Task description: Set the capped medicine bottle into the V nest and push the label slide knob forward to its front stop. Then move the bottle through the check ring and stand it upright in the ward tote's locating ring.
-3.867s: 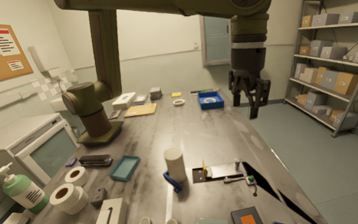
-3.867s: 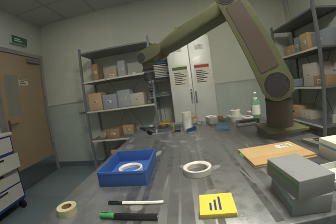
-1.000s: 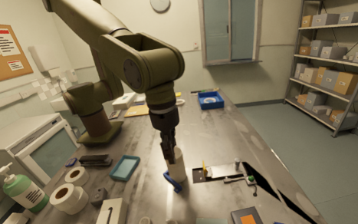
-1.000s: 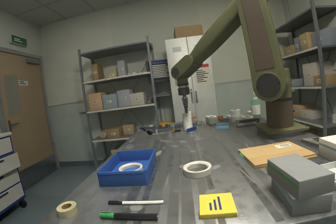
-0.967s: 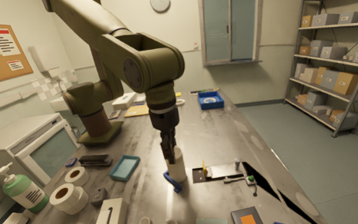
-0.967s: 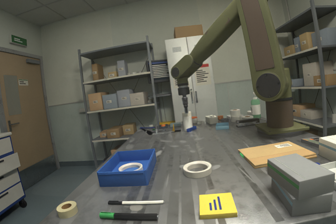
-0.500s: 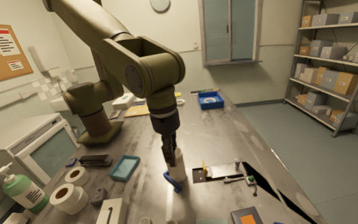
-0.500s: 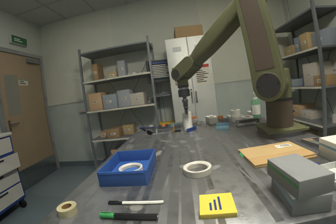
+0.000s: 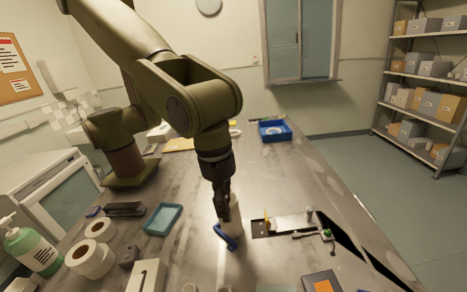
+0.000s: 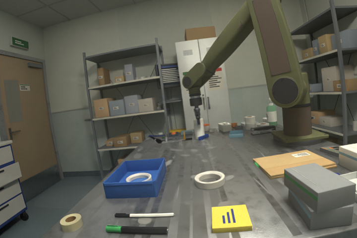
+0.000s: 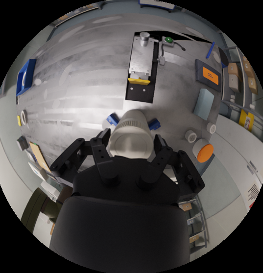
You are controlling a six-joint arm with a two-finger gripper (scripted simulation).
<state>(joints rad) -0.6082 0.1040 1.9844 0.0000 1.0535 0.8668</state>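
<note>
The white capped medicine bottle (image 11: pixel 129 137) stands upright in the blue V nest (image 9: pixel 224 236), and my gripper (image 11: pixel 131 142) is open around the bottle's cap, holding nothing. The bottle (image 9: pixel 232 216) sits near the table's front end in the side camera. Just beyond it lies the label slide (image 11: pixel 142 66), a metal plate on a black base with a yellow stop (image 11: pixel 139 81) toward the bottle and a grey knob (image 11: pixel 145 37) at the far end. A white check ring (image 10: pixel 209 179) lies flat mid-table. The blue ward tote (image 10: pixel 135 182) holds a white locating ring (image 10: pixel 138 177).
A dark cut-out (image 9: pixel 345 235) in the table edge opens right behind the slide, with a green button (image 11: pixel 168 39) beside it. An orange-capped jar (image 11: pixel 203 151) and small white pots stand to the bottle's right. Tape rolls (image 9: pixel 92 247), a teal tray (image 9: pixel 162 218) and boxes crowd the arm's base side.
</note>
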